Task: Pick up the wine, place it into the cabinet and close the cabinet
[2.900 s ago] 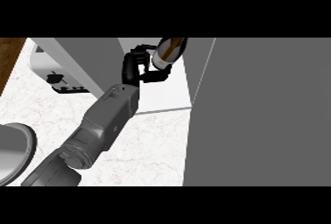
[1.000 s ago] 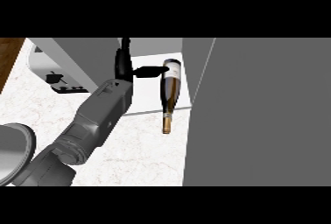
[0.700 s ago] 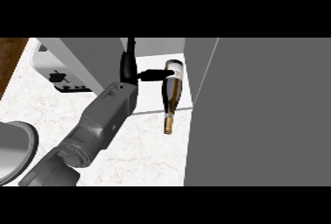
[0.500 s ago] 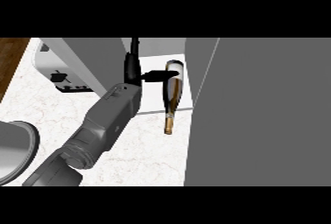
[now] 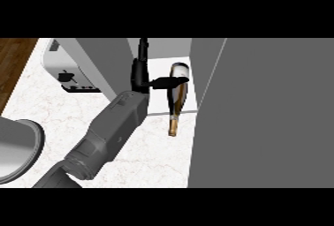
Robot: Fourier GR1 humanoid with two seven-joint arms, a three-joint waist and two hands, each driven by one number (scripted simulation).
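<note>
- The wine [image 5: 177, 95] lies on its side, its thick end deep in the cabinet [image 5: 104, 57] and its neck pointing back out toward the robot.
- Its neck sticks out past the front edge of the white shelf [image 5: 158, 100], over the counter [image 5: 150, 154].
- The left hand [image 5: 139, 77] is just left of the bottle, inside the cabinet's opening.
- Its fingers [image 5: 142, 50] are straight and point away into the cabinet, apart from the wine.
- Only the thumb [image 5: 168, 81] reaches sideways, lying across the bottle's upper body; nothing curls round it.
- The wine lies between the hand and the open door [image 5: 274, 110], close by the door's edge.
- A toaster [image 5: 68, 73] stands left of the cabinet.
</note>
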